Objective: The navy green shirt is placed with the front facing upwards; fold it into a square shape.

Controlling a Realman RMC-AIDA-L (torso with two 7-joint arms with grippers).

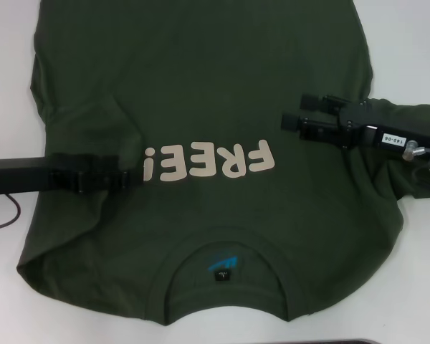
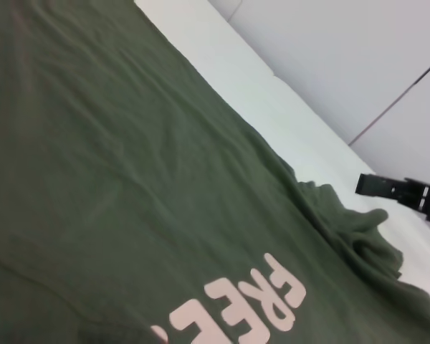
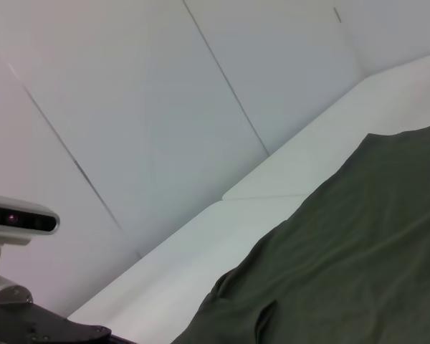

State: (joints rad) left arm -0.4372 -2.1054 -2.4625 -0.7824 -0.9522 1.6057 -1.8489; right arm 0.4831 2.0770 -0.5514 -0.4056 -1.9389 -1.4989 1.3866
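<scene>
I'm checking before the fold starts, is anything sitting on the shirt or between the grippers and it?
Nothing visible is in the way. The navy green shirt lies spread front up on the white table, with only the two grippers over it: the left gripper beside the lettering, the right gripper above the shirt's right side.

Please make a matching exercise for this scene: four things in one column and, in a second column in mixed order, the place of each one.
1. left gripper
2. right gripper
3. neck label
4. "FREE!" lettering

A. inside the collar, nearest the robot
B. over the shirt, beside the "!"
C. across the chest, between both grippers
D. over the shirt's edge on the robot's right

Pairs: 1-B, 2-D, 3-A, 4-C
</scene>
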